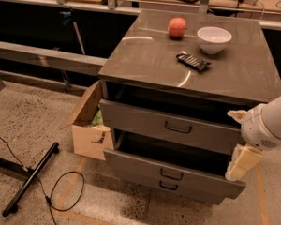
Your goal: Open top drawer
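Observation:
The top drawer (140,120) of the grey cabinet (150,55) stands pulled out a little, with a dark gap under the cabinet top. Its small black handle (178,127) is at the centre of the front. My gripper (235,142) is at the right end of that drawer front, well to the right of the handle. Its two cream fingers are spread apart, one fingertip (236,115) above and one fingertip (238,165) below, holding nothing. The middle drawer (145,165) also stands out, with one like handle.
On the cabinet top lie a red apple (177,27), a white bowl (214,39) and a flat black object (193,62). An open cardboard box (88,125) stands against the cabinet's left side. A black stand leg (30,178) and cable (68,191) lie on the floor.

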Action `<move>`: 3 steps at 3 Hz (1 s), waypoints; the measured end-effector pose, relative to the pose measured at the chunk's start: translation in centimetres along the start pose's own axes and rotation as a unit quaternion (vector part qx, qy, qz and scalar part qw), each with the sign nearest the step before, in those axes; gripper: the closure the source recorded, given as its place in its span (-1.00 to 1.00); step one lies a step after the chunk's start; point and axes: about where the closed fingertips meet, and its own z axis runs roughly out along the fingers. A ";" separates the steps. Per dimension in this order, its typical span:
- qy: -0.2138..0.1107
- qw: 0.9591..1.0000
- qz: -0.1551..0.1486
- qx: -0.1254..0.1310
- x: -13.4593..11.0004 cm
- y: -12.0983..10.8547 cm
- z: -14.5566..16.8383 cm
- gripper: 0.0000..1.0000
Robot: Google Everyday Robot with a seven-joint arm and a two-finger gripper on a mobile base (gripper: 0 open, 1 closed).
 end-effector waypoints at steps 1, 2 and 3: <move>-0.008 1.000 -0.003 -0.021 0.8 -0.5 3.2 -1.00; -0.011 0.999 -0.006 -0.031 1.6 -1.2 5.8 -1.00; -0.013 0.999 -0.008 -0.028 2.0 -2.5 7.2 -1.00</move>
